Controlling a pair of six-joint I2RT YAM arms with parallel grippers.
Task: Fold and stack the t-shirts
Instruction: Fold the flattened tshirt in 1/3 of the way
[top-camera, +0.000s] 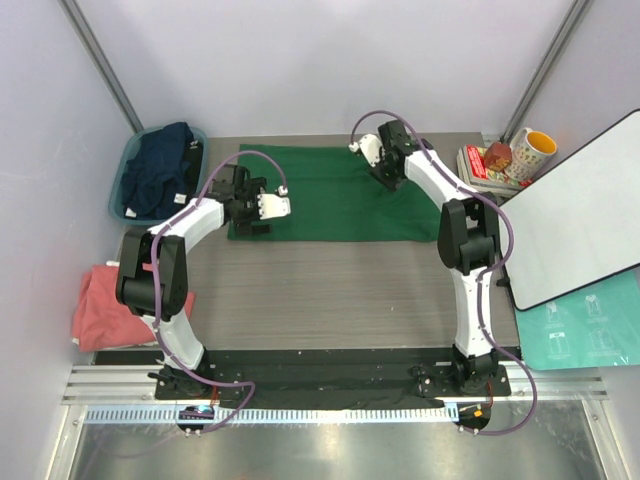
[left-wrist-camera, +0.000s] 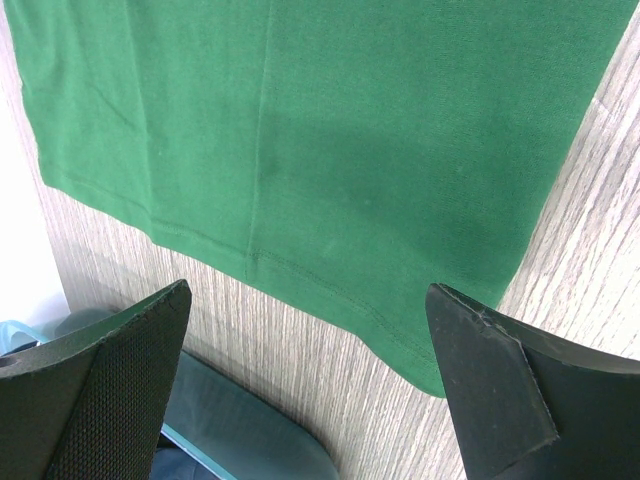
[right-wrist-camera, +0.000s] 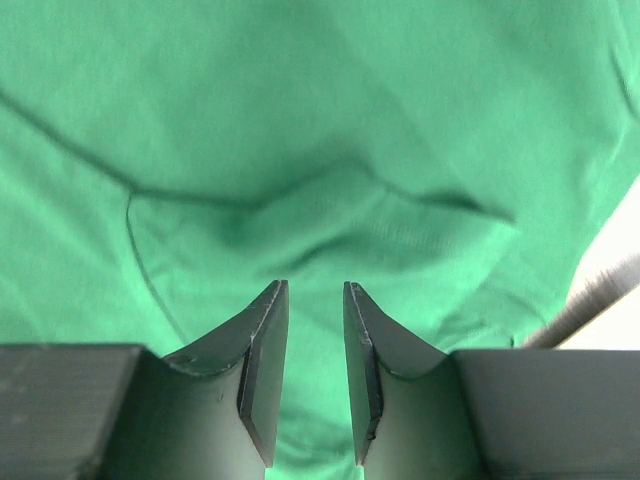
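Lab test cell: aluminium rail (top-camera: 300, 390), whiteboard (top-camera: 580, 210).

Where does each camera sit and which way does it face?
Top external: above and behind the bases, looking down at the table; left arm and right arm show.
Left wrist: on its arm, looking at the green shirt's hem; jaws wide apart.
Right wrist: close over the shirt's folds; jaws narrowly parted.
Shared: all three see the green shirt.

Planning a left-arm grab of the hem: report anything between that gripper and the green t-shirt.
Nothing visible. The left gripper hangs open by a corner of the green t-shirt, only bare table between its fingers and the hem. The teal tub lies on the gripper's other side.
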